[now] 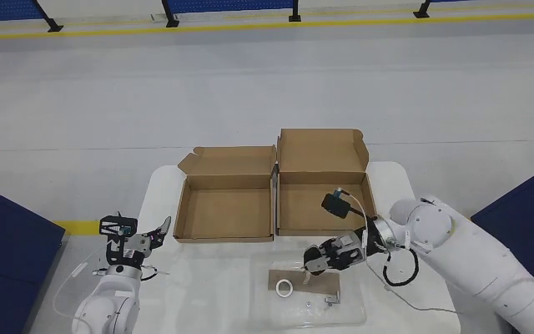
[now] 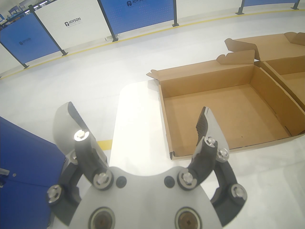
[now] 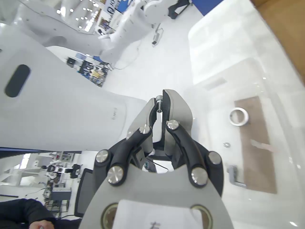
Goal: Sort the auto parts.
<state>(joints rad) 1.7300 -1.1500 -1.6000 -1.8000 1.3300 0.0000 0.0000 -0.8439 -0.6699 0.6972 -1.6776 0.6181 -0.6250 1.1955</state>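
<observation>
Two cardboard boxes are lying open side by side, the left box (image 1: 224,215) touching the right box (image 1: 321,209). The right gripper (image 3: 160,101) is pinching a small screw (image 3: 159,104) near the clear tray (image 1: 350,313), which is holding a white ring (image 3: 239,116). The left gripper (image 2: 138,115) is hovering with its fingers spread apart beside the left box.

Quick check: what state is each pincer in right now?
Left pincer: open, holding nothing.
Right pincer: closed on a small screw.

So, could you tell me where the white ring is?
In the top view, the white ring lies at the left end of the brown pad, near the right gripper.
</observation>
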